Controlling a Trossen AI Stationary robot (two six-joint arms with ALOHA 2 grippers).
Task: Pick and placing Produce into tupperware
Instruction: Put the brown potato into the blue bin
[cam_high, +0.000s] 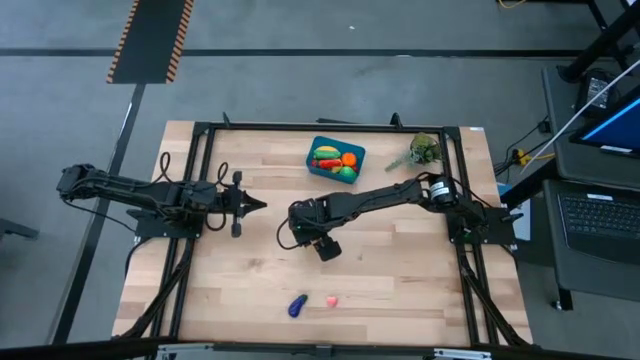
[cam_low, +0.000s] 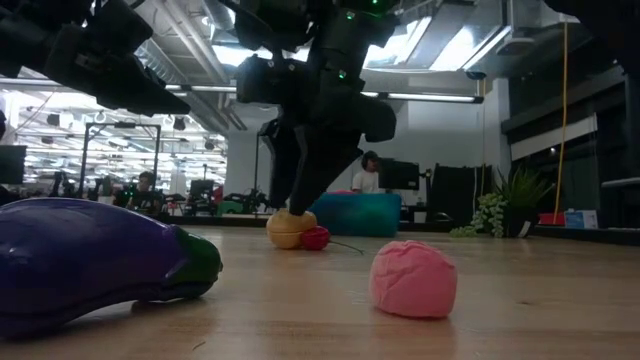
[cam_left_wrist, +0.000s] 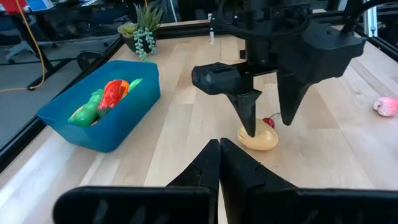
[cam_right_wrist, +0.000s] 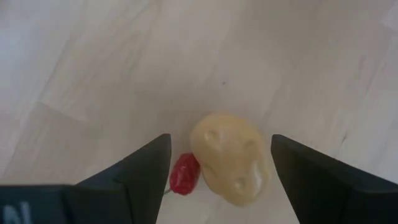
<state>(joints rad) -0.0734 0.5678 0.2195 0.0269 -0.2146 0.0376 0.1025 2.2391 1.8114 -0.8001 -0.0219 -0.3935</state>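
My left gripper (cam_high: 258, 206) waits on the left side of the table (cam_high: 400, 270), fingers pressed together and holding nothing, pointed toward the middle; I leave it there. Further right, my right gripper (cam_left_wrist: 268, 124) hangs over the table's middle with its fingers spread wide, straddling a tan potato (cam_right_wrist: 231, 159) that lies flat on the wood; nothing is gripped yet. A small red piece (cam_right_wrist: 185, 173) sits touching or just beside the potato, between it and one finger; that is my worry. If I close from here, the finger on that side may catch the red piece first and shove it, or pinch both, and the potato could roll or squirt out, being rounded and smooth-looking. The potato also sits off-centre between the fingers, so one finger would meet it early and nudge it sideways. Further back, the blue tub (cam_high: 319, 150) stands near the far edge, already holding several pieces; a leafy plant (cam_high: 424, 151) stands to its right. Near the front edge lie a purple eggplant (cam_high: 297, 306) and a pink piece (cam_high: 332, 300), well apart from the arms, not yet collected.
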